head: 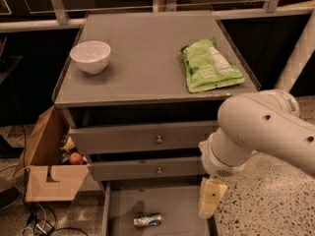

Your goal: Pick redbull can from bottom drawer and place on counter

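The redbull can [147, 221], small and silvery, lies on its side on the floor of the pulled-out bottom drawer [182, 205]. My gripper [210, 198] hangs from the white arm over the drawer's right side, to the right of the can and a little above it, not touching it. Only one cream finger [211, 195] shows. The grey counter [142, 58] tops the cabinet above, holding a bowl and a snack bag.
A white bowl [90, 56] sits at the counter's left and a green snack bag [209, 66] at its right. Two knobbed drawers [157, 139] are above the open one. A cardboard box [49, 166] with items stands on the floor at left, cables below it.
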Robot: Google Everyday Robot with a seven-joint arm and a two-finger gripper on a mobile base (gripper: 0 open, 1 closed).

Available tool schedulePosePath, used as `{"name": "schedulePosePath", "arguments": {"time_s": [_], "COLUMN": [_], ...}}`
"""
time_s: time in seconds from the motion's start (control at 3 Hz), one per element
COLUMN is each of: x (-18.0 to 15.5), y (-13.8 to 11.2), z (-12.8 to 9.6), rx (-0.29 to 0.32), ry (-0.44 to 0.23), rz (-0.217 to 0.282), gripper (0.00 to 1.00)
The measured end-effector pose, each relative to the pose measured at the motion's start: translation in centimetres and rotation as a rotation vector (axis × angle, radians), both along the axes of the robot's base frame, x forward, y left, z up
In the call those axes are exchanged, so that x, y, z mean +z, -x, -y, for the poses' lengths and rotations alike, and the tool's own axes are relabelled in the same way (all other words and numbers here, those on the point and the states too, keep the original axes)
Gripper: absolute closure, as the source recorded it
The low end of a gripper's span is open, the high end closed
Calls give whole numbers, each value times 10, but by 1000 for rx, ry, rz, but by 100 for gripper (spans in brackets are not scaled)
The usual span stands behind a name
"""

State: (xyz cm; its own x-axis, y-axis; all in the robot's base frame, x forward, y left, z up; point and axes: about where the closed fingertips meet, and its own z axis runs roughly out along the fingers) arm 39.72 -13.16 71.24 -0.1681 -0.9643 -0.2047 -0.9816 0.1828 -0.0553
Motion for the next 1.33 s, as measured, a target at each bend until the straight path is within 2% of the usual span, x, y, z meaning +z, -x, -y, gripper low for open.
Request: {"name": "schedulePosePath", "arguments": {"time_s": [0.33,0.67,1.0,1.33], "x": [-46,-79,-99,-101], "y": [15,11,4,4], "z": [-13,-20,-30,-30], "rx": [52,76,92,92], "ry": [-12,-28,-66,-67], "rz": [-31,-25,-54,-59], "gripper": [0,0,0,0]}}
